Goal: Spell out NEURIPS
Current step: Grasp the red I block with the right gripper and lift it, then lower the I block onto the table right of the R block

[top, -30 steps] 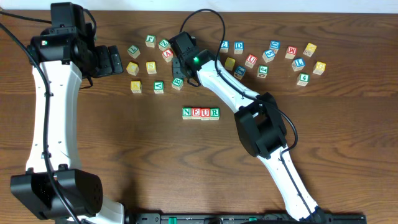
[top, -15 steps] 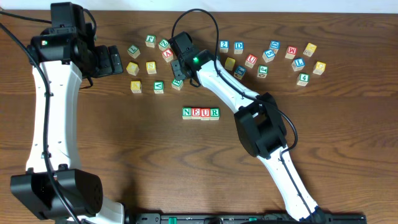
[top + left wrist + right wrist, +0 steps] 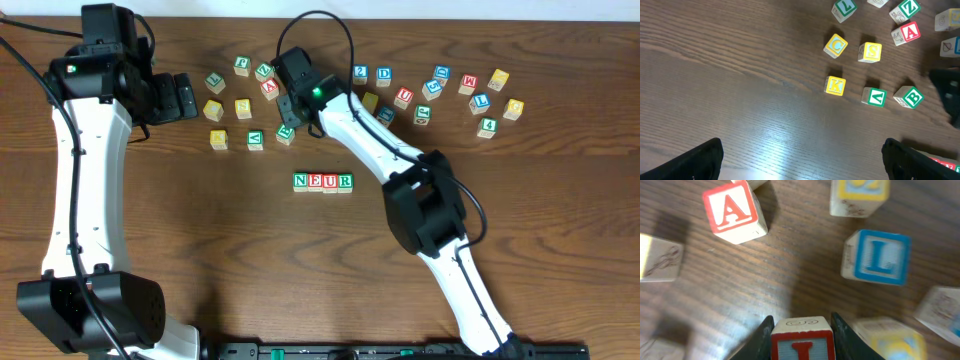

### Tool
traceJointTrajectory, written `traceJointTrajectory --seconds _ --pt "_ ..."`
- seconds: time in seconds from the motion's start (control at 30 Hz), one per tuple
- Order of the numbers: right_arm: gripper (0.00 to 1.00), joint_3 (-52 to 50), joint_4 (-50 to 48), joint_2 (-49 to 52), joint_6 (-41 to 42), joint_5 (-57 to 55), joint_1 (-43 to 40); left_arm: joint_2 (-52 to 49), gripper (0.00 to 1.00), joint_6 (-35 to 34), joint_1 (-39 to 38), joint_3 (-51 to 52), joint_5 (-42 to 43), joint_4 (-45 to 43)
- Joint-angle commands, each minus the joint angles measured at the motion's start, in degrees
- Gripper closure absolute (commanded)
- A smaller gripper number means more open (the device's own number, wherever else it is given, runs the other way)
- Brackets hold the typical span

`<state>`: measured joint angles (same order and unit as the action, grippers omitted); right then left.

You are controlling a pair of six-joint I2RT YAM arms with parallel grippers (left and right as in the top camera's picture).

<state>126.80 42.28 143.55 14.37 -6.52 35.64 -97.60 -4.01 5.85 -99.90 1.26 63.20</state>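
Note:
Four cubes reading N, E, U, R stand in a row (image 3: 322, 181) at the table's middle. My right gripper (image 3: 291, 103) reaches into the left group of loose cubes. In the right wrist view its jaws (image 3: 802, 322) press both sides of a red-lettered I cube (image 3: 802, 341), which is lifted just off the wood. From overhead that cube is hidden under the gripper. A yellow S cube (image 3: 870, 51) lies near the left gripper (image 3: 184, 97). That gripper (image 3: 802, 162) hovers wide open over bare wood, holding nothing.
Around the I cube lie a red A cube (image 3: 733, 211), a blue L cube (image 3: 881, 257) and a yellowish cube (image 3: 890, 340) close on its right. Green B (image 3: 911, 97) and yellow K (image 3: 835, 85) cubes lie nearby. Another scatter of cubes (image 3: 440, 90) sits at the back right.
The right gripper's jaws have closed in on the I cube, and its elbow has shifted slightly right. The left arm has not moved.

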Motion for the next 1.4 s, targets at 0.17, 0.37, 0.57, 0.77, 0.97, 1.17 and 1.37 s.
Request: traceJointTrajectory --seconds 0.17,0.37,0.57,0.77,0.97,1.17,1.37 --pt "0.76 1.0 10.3 -13.4 -0.7 -0.9 -1.3 0.6 0.00 0.8 0.2 -0.6 -0.7 0.2" --pt "0.75 1.0 24.3 -17.6 -0.6 -0.9 -2.3 0.6 0.00 0.8 0.2 -0.6 -0.7 0.2" --pt "0.75 -1.2 36.7 -16.9 2.9 -0.9 -4.8 0.6 0.00 0.8 0.2 -0.6 -0.7 0.2" --pt "0.76 -11.0 33.2 -16.9 5.9 -0.4 -5.2 0.6 0.00 0.8 0.2 -0.6 -0.7 0.2" --pt "0.76 -20.7 27.1 -16.9 7.9 -0.2 -5.2 0.6 0.00 0.8 0.2 -0.6 -0.7 0.2" --pt "0.76 -23.4 23.9 -16.9 9.5 0.0 -5.2 0.6 0.00 0.8 0.2 -0.6 -0.7 0.2" --pt "0.75 -25.8 21.5 -16.9 12.0 0.3 -5.2 0.6 0.00 0.8 0.2 -0.6 -0.7 0.2"
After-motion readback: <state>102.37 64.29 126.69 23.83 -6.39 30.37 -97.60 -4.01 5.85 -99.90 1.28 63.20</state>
